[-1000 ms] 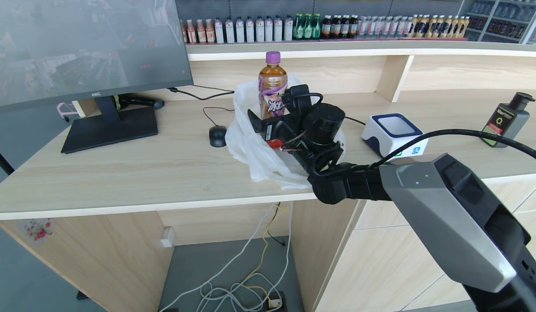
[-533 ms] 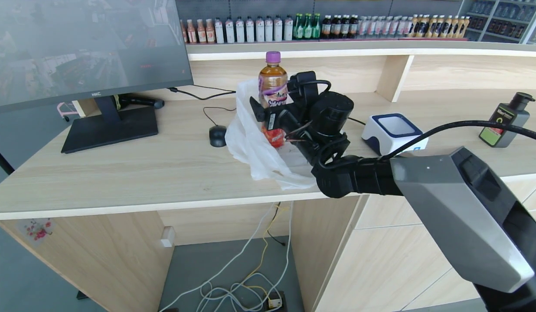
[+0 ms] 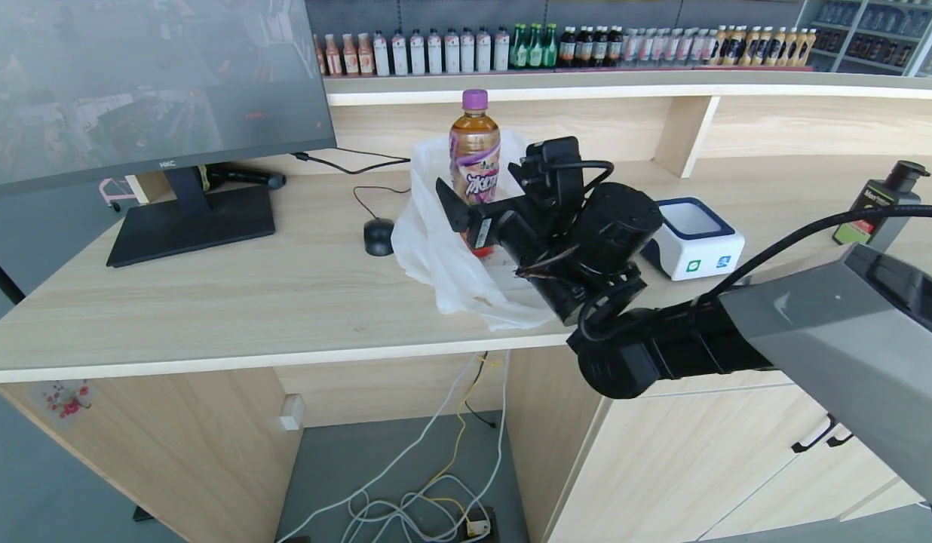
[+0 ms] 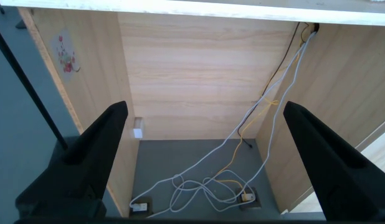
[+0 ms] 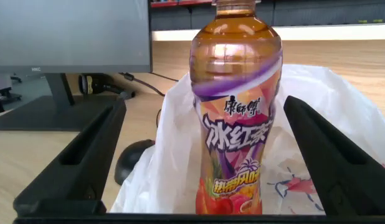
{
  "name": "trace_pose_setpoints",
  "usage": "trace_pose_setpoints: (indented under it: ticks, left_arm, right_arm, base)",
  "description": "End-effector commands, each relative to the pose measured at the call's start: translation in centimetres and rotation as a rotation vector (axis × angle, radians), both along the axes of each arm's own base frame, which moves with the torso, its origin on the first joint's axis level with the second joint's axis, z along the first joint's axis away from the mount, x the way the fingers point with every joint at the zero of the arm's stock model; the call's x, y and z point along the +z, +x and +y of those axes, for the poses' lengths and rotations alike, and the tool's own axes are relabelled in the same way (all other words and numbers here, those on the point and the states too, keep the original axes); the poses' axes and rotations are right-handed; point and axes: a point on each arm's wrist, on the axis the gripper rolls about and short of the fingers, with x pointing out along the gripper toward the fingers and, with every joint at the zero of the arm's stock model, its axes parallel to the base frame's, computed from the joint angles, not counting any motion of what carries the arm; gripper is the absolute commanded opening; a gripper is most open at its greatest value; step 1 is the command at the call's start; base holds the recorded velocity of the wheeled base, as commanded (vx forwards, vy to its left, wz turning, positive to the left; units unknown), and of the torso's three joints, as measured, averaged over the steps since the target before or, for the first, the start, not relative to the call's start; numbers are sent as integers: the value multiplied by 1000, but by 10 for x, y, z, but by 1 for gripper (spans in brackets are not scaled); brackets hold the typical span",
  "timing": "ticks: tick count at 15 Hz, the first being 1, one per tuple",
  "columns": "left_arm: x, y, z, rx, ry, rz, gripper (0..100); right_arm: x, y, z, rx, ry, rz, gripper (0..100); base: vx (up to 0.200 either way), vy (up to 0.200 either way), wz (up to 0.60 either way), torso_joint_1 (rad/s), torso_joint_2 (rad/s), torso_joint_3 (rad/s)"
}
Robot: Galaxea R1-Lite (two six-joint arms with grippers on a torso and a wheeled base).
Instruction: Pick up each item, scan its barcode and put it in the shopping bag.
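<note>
The left hand (image 4: 205, 112) is low in front of the desk (image 3: 247, 294), with its two fingers spread wide and nothing between them. Beyond it, loose cables (image 4: 205, 183) lie on the floor under the desk.

On the left part of the desk stands a monitor (image 3: 157, 83), and near its foot lies a black mouse (image 3: 378, 236). Just beside the mouse, the white plastic shopping bag (image 3: 436, 264) sits open. The tea bottle (image 3: 474, 147) with a purple cap stands upright inside it, and its upper half rises above the bag's rim.

The right hand (image 5: 205, 106) is at the bag, facing the bottle, fully open and empty. Its fingers (image 5: 93, 149) are on either side of the bottle and apart from it.

To the right of the arm is the white and blue barcode scanner (image 3: 696, 237). A dark pump bottle (image 3: 881, 204) stands well apart from it, near the right edge. A row of drink bottles (image 3: 556, 45) is on the shelf behind.
</note>
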Motion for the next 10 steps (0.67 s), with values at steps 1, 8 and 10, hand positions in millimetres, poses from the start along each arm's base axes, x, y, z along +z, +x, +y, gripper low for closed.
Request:
trace_pose_setpoints:
  ticks: [1, 8, 10]
  left_arm:
    - [0, 0, 0, 0, 1, -1, 100]
    - [0, 0, 0, 0, 1, -1, 100]
    - [0, 0, 0, 0, -1, -1, 100]
  right_arm:
    - [13, -46, -30, -2, 41, -53, 100]
    - [2, -108, -50, 27, 79, 21, 100]
    - [2, -133, -70, 28, 51, 43, 100]
  base:
    - [0, 0, 0, 0, 0, 0]
    - [0, 0, 0, 0, 0, 0]
    - [0, 0, 0, 0, 0, 0]
